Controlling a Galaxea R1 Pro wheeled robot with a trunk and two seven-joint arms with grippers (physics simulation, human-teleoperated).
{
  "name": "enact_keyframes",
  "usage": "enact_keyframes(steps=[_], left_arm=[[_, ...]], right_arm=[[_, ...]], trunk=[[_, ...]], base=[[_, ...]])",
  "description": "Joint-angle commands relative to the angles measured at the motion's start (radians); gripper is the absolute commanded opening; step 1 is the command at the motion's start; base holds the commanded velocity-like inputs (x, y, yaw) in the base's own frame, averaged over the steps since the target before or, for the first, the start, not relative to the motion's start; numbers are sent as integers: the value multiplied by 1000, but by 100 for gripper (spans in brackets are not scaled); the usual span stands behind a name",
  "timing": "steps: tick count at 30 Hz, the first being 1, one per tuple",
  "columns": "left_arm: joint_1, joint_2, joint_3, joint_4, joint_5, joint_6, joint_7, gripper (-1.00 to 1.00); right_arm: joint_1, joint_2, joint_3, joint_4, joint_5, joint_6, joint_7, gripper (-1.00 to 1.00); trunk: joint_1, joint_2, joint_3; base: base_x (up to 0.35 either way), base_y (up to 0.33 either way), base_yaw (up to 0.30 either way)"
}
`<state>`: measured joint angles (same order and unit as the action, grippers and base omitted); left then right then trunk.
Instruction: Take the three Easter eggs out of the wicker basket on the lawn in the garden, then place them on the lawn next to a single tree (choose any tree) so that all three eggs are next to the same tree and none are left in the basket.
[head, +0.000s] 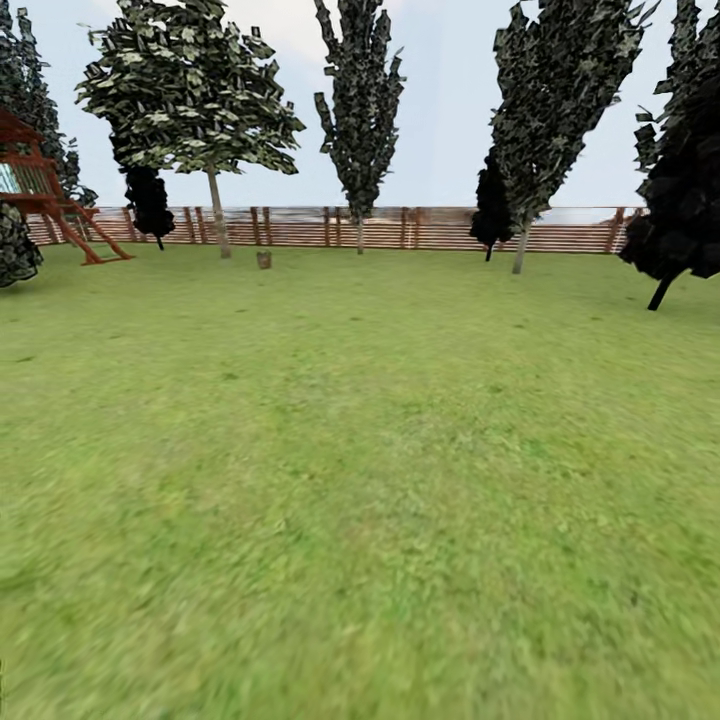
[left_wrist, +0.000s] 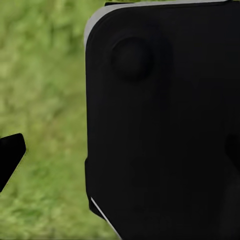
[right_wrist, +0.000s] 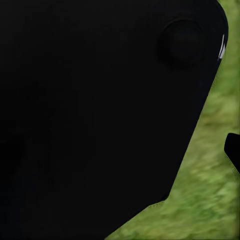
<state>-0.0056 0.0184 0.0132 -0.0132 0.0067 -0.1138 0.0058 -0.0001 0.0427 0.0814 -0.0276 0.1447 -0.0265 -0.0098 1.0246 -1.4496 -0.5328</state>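
Far ahead of you, well away from both grippers, the wicker basket (head: 264, 260) sits on the lawn (head: 360, 480) as a small tan shape just in front of the wooden fence (head: 380, 228). It stands near the foot of the tree (head: 215, 205) with the pale trunk and broad leafy crown, on that trunk's right as your head camera sees it. At this range you cannot make out any eggs inside it. A red-brown play frame (head: 45, 190) stands at the far left, against the fence, and narrow dark trees (head: 358, 110) line the fence further right, with a dark tree with a bare leaning trunk at the right edge. Open grass stretches from the basket all the way to you. At your left wrist a large black body panel (left_wrist: 165, 120) blocks most of the picture, with blurred grass beside it and one dark tip (left_wrist: 10, 155) at the edge; you cannot tell how that gripper's fingers stand. At your right wrist another black panel (right_wrist: 100, 115) covers nearly everything, grass showing past it, and there too you cannot tell the fingers' state.
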Motion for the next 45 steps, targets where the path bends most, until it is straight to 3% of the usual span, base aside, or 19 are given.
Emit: enact_keyframes(steps=[1,4,6,12,28,45], left_arm=[[-1,0,1,1,1,-3,1,100],[-1,0,2,1,11,-3,0,100],[-1,1,2,1,40,-2,0,100],[-1,1,1,1,83,-2,0,100],[-1,2,1,1,94,-3,0,100],[-1,2,1,2,94,-3,2,100]], right_arm=[[0,1,5,-2,3,-2,-1,100],[0,1,3,-4,2,-2,-1,100],[0,2,2,-6,2,-3,-1,100],[0,2,1,-5,1,-3,-1,100],[0,2,-3,-9,-5,-4,-2,100],[0,2,-3,-8,-4,-4,-1,100]], trunk=[[0,0,-1],[0,0,-2],[0,0,-2],[0,0,-4],[0,0,-9],[0,0,-24]], base=[[248,158,67],[253,163,44],[260,168,18],[272,166,45],[294,150,58],[296,148,162]])
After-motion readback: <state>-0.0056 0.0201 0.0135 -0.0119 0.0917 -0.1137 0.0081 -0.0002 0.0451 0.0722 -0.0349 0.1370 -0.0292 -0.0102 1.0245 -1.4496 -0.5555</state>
